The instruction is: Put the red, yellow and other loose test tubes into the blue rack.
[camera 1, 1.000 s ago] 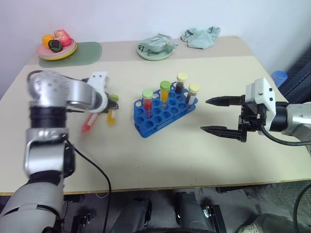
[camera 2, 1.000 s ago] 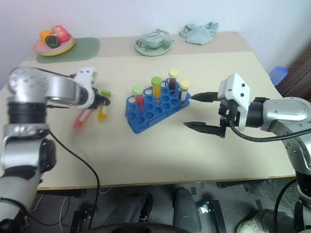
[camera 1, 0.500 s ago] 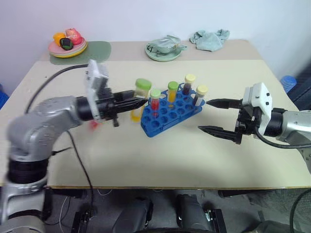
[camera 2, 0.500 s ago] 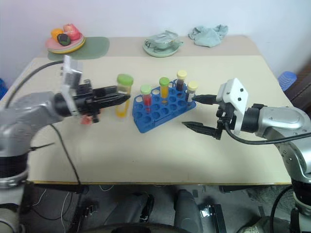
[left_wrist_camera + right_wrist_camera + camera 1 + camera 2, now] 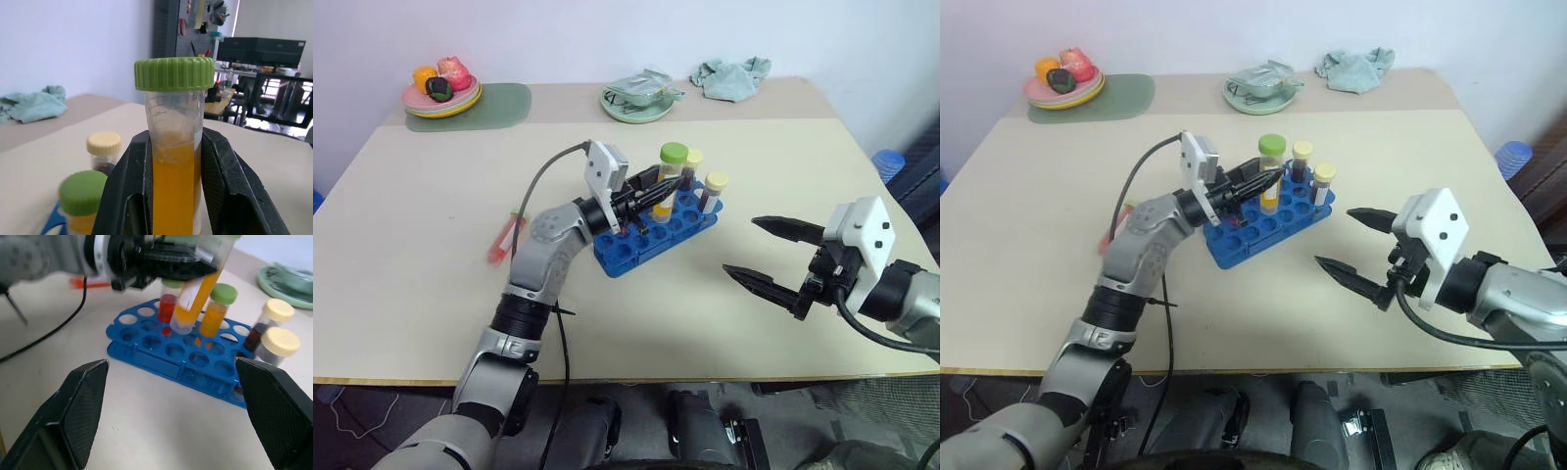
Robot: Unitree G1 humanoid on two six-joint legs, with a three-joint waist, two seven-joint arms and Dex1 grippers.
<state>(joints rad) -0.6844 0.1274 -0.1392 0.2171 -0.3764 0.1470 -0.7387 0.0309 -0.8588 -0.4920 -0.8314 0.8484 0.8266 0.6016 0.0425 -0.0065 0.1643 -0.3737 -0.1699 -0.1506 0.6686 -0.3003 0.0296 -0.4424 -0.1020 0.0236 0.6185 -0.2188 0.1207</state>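
While gripping a yellow-orange tube (image 5: pixel 173 166), the left claw (image 5: pixel 651 196) is hovering over the blue rack (image 5: pixel 636 245).
Its fingers (image 5: pixel 128 196) are clamping the green-capped tube above the rack's holes; the right claw (image 5: pixel 769 257) is waiting wide open nearby, and a red tube (image 5: pixel 505 238) is lying loose on the surface (image 5: pixel 411 284).

Reaching forward across the middle with the left arm, left gripper (image 5: pixel 651 194) pointing slightly upward, fingers (image 5: pixel 222 186) clamping shut on a yellow tube (image 5: pixel 174 161). Holding the right arm bent at the right side, right gripper (image 5: pixel 766 252) pointing leftward, fingers (image 5: pixel 83 401) spreading wide, gripping nothing.
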